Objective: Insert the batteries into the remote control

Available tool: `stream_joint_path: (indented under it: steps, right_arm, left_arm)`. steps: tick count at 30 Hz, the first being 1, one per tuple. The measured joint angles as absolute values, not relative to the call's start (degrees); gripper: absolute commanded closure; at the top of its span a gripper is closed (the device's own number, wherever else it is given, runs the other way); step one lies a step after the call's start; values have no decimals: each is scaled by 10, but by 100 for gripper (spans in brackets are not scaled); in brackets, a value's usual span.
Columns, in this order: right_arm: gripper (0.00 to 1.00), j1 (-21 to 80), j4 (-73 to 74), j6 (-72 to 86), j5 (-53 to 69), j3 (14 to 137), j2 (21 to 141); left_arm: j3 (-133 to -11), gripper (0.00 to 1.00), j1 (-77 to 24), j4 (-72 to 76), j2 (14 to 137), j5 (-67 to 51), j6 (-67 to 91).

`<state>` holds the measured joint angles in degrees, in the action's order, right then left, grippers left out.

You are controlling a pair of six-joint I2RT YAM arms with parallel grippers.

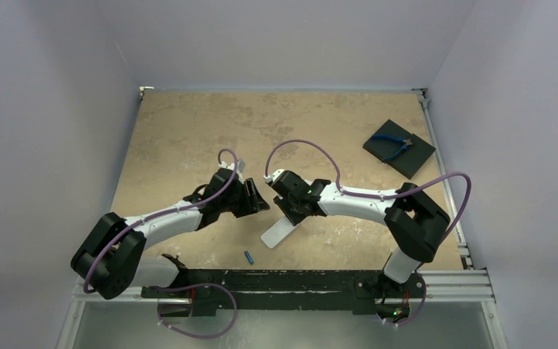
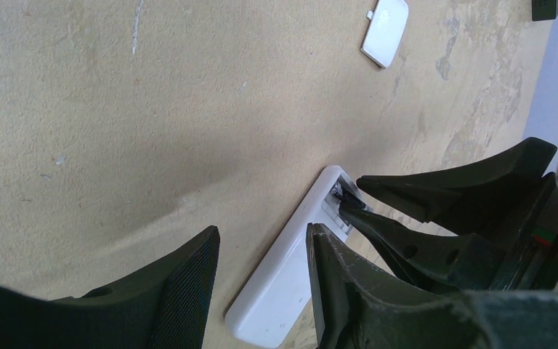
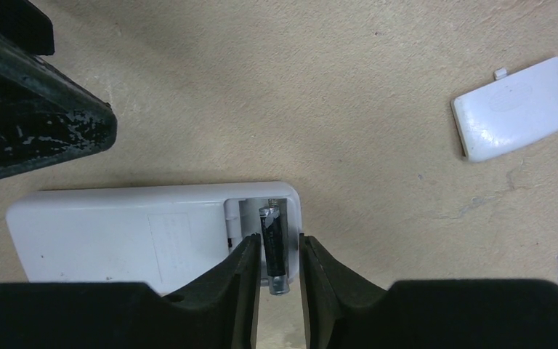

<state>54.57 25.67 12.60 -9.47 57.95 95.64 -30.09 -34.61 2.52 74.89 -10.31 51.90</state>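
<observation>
**First cell half-seated, second one waiting on the table**

The step in hand is the seating of the first battery. The remote control (image 3: 116,240) lies back-up on the table (image 1: 189,131), a little in from the middle of its near edge. Its cover (image 3: 512,109) is off and lies on the table well apart from it.

The battery bay (image 3: 247,214) is open. The dark battery (image 3: 271,240) has one end inside the bay, while its other end juts past the remote's long side, so I judge it not yet home. The slot beside it looks empty.

The right gripper (image 3: 276,243) stands over that cell with its fingers narrowly parted. One finger is close against the battery and a sliver of gap shows at the other, so it reads as a loosened grip, not a clamp. The left gripper (image 2: 263,236) is partly open beside the remote and holds nothing. Whether one finger touches the casing I cannot tell.

The next move likely calls for pushing the jutting end inward and down until the cell lies flat. Then the blue battery (image 1: 248,257), which lies between the remote and the table's near edge, needs fetching.
</observation>
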Motion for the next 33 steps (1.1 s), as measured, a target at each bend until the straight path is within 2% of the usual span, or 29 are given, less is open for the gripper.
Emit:
stream_joint_path:
  steps: [21,33]
  right_arm:
    - [64,546,257,146,-99,582,929]
    - [63,546,246,180,-108,558,849]
  left_arm:
    - [-284,53,-346,53,764,-118,531]
    - [-258,54,-354,93,785,-135,550]
